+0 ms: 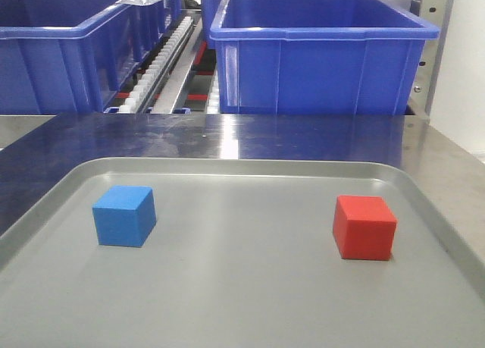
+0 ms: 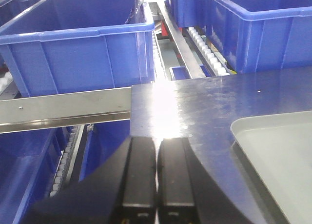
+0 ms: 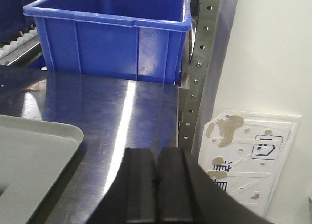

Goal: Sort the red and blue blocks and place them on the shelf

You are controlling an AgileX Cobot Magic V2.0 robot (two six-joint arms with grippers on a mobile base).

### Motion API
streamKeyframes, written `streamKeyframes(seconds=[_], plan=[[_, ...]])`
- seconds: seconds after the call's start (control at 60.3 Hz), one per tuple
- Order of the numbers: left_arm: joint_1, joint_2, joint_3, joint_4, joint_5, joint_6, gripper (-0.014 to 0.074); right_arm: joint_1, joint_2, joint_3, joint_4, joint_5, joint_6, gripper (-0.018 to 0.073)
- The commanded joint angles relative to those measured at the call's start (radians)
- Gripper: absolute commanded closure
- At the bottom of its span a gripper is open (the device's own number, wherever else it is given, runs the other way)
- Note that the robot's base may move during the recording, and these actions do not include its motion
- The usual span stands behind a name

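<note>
The blue block (image 1: 124, 215) sits on the left part of the grey tray (image 1: 242, 302) and the red block (image 1: 364, 227) on its right part, both upright and apart. Neither block shows in the wrist views. My left gripper (image 2: 156, 143) is shut with nothing between its fingers, above the steel table left of the tray corner (image 2: 273, 151). My right gripper (image 3: 156, 153) is also shut and empty, over the table right of the tray corner (image 3: 44, 146). The shelf shows as a brushed front rail (image 2: 63, 109) and white roller tracks (image 1: 159, 56).
Large blue bins (image 1: 318, 48) (image 1: 68, 45) stand on the shelf behind the steel table (image 1: 227, 136). A perforated steel upright (image 3: 200, 63) stands at the table's right edge, with a white wall and a stained white panel (image 3: 248, 151) beyond.
</note>
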Motion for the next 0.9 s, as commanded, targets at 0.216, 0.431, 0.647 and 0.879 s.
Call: streamKeyframes(seconds=[0.216,0.431,0.647,0.879], plan=[[0.001,-0.017,0.044,-0.001,-0.083,0.001,0.0472,-0.006,-0.020,-0.020,0.002,-0.084,-0.007,0.0501],[0.001,-0.017,0.044,-0.001,-0.083,0.001,0.0472,-0.006,-0.020,-0.020,0.002,-0.084,-0.007,0.0501],[0.001,-0.017,0.044,-0.001,-0.083,0.001,0.0472,-0.006,-0.020,-0.020,0.002,-0.084,-0.007,0.0501],[0.001,-0.017,0.044,-0.001,-0.083,0.001,0.0472,-0.006,-0.020,-0.020,0.002,-0.084,-0.007,0.0501]])
